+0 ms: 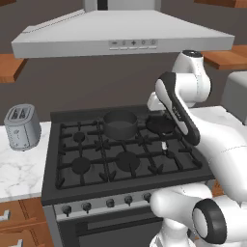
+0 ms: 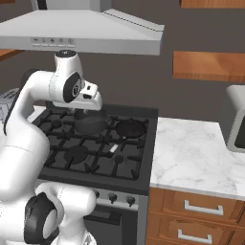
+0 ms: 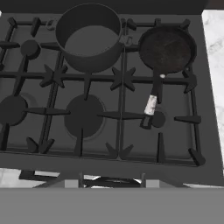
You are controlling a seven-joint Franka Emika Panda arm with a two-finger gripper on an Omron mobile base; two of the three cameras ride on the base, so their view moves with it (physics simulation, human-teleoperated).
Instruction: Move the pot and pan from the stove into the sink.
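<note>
The dark grey pot [image 1: 120, 124] [image 2: 90, 122] [image 3: 89, 37] stands empty on a back burner of the black stove [image 1: 120, 185] [image 2: 139, 158] [image 3: 43, 109]. Right beside it, on the back right burner, lies the shallow black pan [image 1: 160, 124] [image 2: 131, 128] [image 3: 167, 48]. The pan's long handle [image 3: 152, 103] points toward the stove's front. My gripper [image 3: 111, 177] hovers high over the stove and looks down on both. Its fingertips stand apart, open, with nothing between them. The hand [image 2: 88, 103] hangs in front of the pot. The sink is out of view.
A range hood [image 1: 125, 36] [image 2: 81, 33] hangs low over the stove. A silver toaster [image 1: 21, 126] sits on the marble counter [image 1: 19, 169] to the left. To the right, more marble counter [image 2: 191, 153] carries a grey appliance [image 2: 234, 119], with wooden drawers [image 2: 196, 210] beneath.
</note>
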